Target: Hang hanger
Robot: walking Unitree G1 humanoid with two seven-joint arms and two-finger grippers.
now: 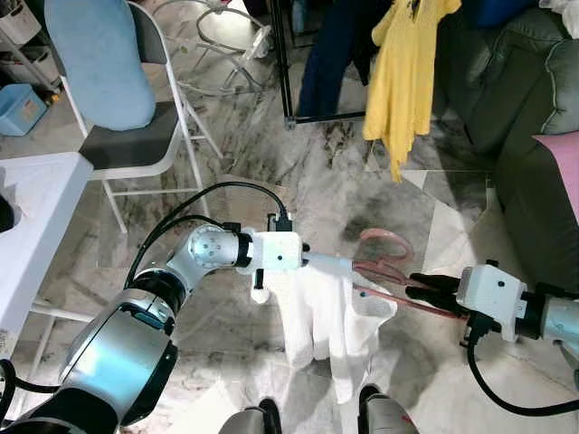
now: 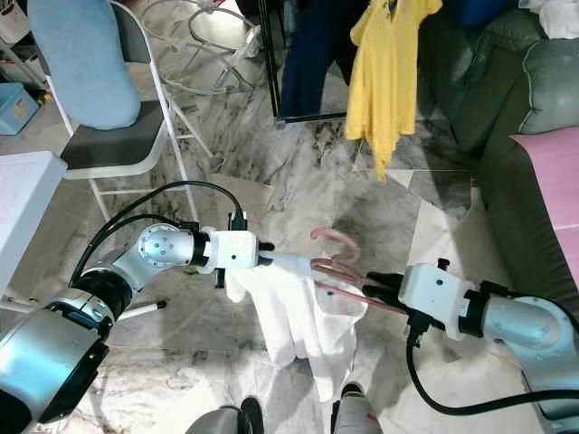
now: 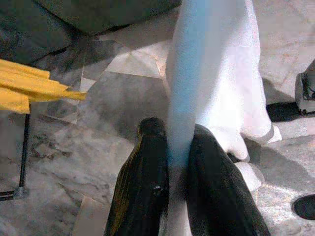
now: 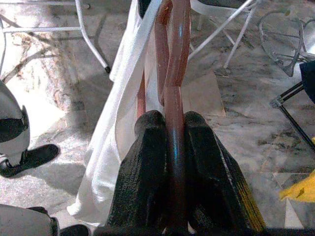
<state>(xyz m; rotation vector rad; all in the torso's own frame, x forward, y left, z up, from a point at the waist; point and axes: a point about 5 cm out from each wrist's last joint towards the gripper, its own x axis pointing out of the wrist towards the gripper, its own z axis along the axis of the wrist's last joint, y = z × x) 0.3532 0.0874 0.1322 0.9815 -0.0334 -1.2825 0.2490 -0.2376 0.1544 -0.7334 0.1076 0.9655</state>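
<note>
Marble floor (image 1: 271, 163) backs the scene, with a folding chair (image 1: 136, 136) to my left, a yellow garment (image 1: 403, 72) on a rack ahead and a sofa (image 1: 534, 108) to my right. My left gripper (image 3: 167, 152) is clamped on the white garment (image 1: 326, 325), held out at mid-height. My right gripper (image 4: 172, 142) is clamped on the pink hanger (image 1: 384, 262), which sits in that garment between the two arms.
</note>
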